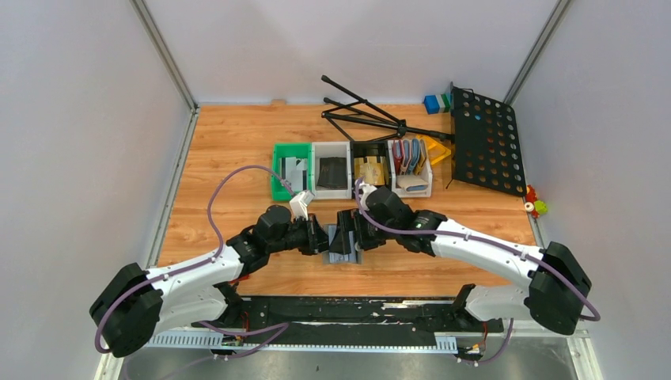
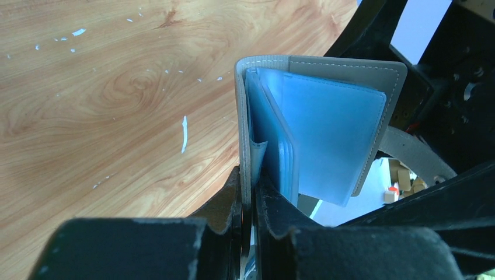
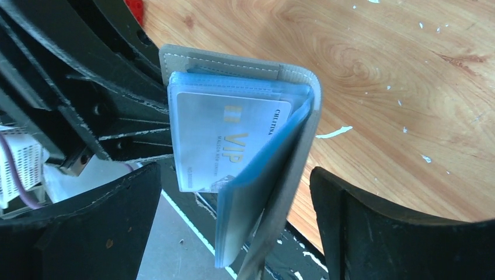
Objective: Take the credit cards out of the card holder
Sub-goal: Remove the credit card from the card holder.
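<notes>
The grey-blue card holder (image 1: 345, 240) is held up on edge, half open, between the two arms over the table's near middle. My left gripper (image 2: 252, 192) is shut on one grey cover of the card holder (image 2: 327, 70), and the blue inner pockets fan out to its right. My right gripper (image 3: 233, 175) is open, its fingers standing wide on either side of the holder's other flap (image 3: 292, 146) without touching it. A whitish credit card (image 3: 222, 140) printed "VIP" sits in a clear pocket, its lower edge sticking out below.
Behind the arms runs a row of bins: a green one (image 1: 280, 176), a white one (image 1: 320, 170), a black one (image 1: 370, 150), and a white one (image 1: 411, 188) with red and blue holders. A black perforated stand (image 1: 484, 141) and its tripod legs (image 1: 364, 115) lie at the back right.
</notes>
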`<state>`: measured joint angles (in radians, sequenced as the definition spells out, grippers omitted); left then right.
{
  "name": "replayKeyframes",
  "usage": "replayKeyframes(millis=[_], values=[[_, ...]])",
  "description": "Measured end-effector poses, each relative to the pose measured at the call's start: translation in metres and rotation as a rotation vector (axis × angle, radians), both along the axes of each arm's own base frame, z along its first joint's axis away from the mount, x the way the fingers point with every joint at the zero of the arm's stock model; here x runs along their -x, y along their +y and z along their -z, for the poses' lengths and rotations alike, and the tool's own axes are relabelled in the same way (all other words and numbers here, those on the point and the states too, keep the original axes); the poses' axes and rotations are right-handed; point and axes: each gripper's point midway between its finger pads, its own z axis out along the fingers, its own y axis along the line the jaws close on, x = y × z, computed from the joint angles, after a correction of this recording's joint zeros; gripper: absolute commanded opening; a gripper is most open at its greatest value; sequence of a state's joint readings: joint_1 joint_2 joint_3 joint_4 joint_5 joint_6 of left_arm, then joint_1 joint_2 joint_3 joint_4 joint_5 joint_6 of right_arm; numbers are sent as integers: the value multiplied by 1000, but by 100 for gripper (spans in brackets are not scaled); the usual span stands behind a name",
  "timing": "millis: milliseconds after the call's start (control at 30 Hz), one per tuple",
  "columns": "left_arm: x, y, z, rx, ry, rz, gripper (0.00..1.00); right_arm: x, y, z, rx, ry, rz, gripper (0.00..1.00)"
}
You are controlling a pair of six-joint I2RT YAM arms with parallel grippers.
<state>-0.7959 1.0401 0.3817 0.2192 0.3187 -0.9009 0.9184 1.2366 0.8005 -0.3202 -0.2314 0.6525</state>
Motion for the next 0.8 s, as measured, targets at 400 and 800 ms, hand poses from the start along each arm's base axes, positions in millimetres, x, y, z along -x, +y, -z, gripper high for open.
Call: replayKeyframes(millis=[400, 800], values=[[-2, 4, 6, -27, 8, -25, 7, -3, 6, 16, 115, -17, 27, 78], [-4, 5, 5, -28, 1, -37, 7, -1, -1, 6, 89, -36, 37, 57]])
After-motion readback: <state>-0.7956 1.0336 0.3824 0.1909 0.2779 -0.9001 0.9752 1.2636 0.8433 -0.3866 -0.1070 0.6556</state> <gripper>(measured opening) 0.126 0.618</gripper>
